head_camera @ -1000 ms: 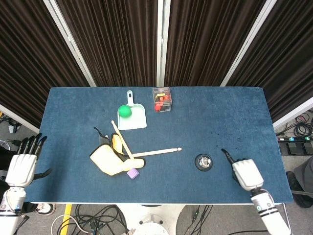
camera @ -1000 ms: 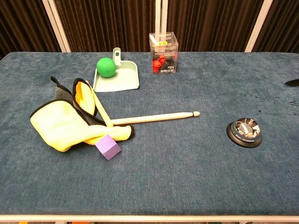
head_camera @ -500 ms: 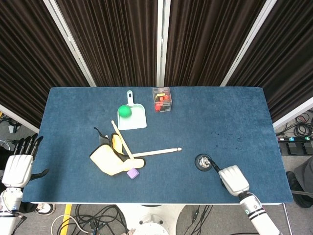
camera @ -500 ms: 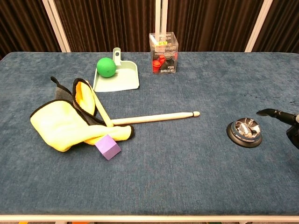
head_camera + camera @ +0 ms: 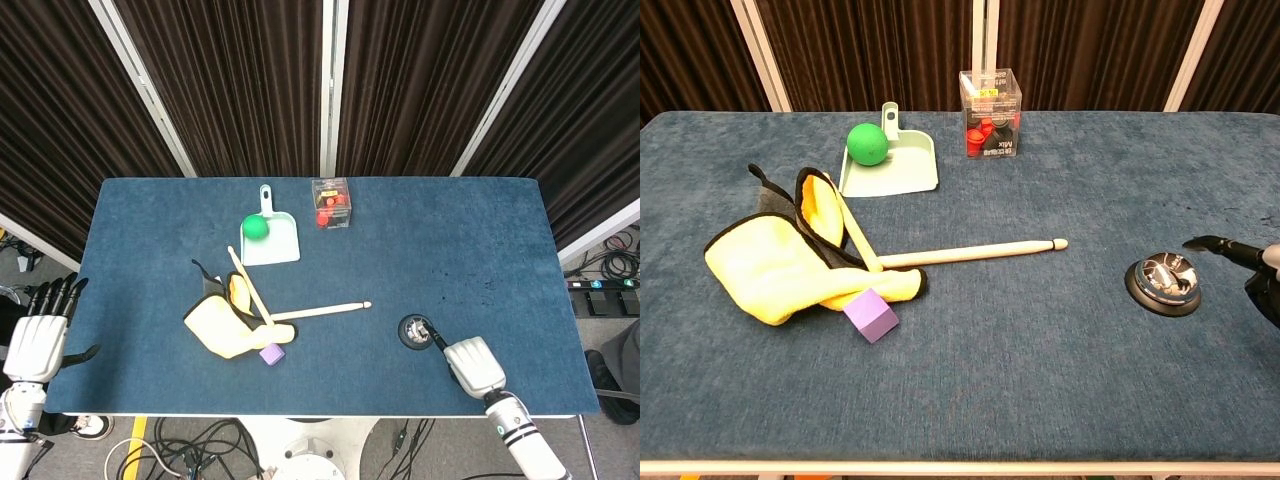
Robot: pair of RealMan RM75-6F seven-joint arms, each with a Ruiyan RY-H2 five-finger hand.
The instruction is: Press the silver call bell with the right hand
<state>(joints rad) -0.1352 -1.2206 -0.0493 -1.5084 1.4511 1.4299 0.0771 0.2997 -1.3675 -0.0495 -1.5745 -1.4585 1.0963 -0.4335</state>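
The silver call bell (image 5: 417, 330) on its black base sits at the front right of the blue table; the chest view shows the bell (image 5: 1163, 280) too. My right hand (image 5: 470, 362) lies just right of it, one finger stretched out and the rest curled in. The tip of that finger (image 5: 1196, 243) hovers over the bell's right edge, and I cannot tell whether it touches. The right hand (image 5: 1262, 272) is cut off by the chest view's edge. My left hand (image 5: 40, 335) hangs off the table's left front corner, fingers apart and empty.
Left of centre lie a yellow cloth (image 5: 780, 262), two wooden drumsticks (image 5: 975, 253) and a purple cube (image 5: 871, 315). Further back stand a pale green dustpan (image 5: 902, 168) with a green ball (image 5: 867, 143) and a clear box (image 5: 989, 99) of red pieces.
My right hand has moved left and down from the table's right side until its pointing finger reaches over the bell. The left hand has barely shifted.
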